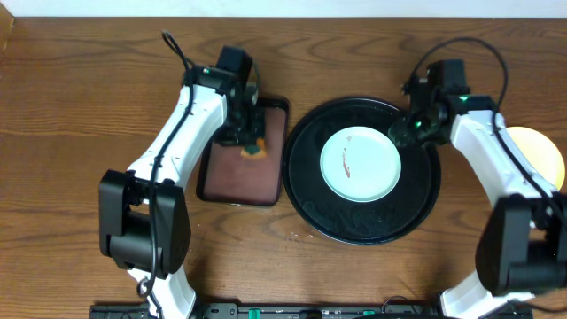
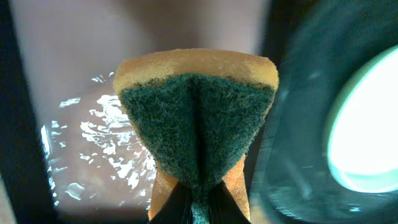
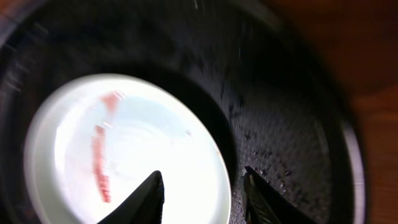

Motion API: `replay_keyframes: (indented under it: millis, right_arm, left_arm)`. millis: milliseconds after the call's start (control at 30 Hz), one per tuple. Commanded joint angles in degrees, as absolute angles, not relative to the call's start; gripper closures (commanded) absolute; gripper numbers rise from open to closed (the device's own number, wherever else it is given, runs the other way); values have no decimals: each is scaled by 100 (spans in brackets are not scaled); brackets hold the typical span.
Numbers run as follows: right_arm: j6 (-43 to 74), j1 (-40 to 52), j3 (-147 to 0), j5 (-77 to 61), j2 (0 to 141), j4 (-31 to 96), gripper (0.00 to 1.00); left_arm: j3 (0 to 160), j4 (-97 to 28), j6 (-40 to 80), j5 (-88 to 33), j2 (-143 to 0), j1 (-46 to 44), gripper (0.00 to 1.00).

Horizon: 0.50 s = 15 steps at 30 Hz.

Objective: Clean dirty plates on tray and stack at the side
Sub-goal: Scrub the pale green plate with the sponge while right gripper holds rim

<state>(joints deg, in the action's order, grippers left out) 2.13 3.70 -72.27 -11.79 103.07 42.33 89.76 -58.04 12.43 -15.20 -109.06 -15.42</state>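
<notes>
Left tool (image 2: 194, 204) pinches sponge (image 2: 198, 124); right tool (image 3: 202, 180) spread, seemingly above plate (image 3: 124, 143); wooden table (image 1: 71, 106).

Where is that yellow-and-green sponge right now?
In the overhead view, the sponge is pinched in the left arm's jaws, over the small brown tray, just left of the big black tray.

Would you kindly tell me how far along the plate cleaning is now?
Done: one yellow plate sits right of the tray. In hand: left claw grips the sponge; right claw hangs open over the smeared mint plate. Left: wiping that plate and stacking it.
</notes>
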Motion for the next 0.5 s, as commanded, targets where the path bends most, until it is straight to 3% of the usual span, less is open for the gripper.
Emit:
replay_keyframes:
  millis: [0, 133, 333, 467]
  right_arm:
    - [-69, 342, -7144, -1149, 10665, 4292, 63]
    - [-285, 340, -7144, -1186, 10971, 4436, 68]
    - [-261, 340, -7135, -1184, 11104, 4464, 92]
    - [-43, 342, -6967, -926, 11104, 4421, 94]
  left_arm:
    - [9376, -5743, 1643, -2200, -10779, -1695, 92]
    - [9378, -5293, 2023, -2528, -10783, -1955, 93]
    - [9378, -4379, 2523, -2480, -10827, -2604, 93]
    - [9378, -3942, 2853, -2456, -10984, -2974, 93]
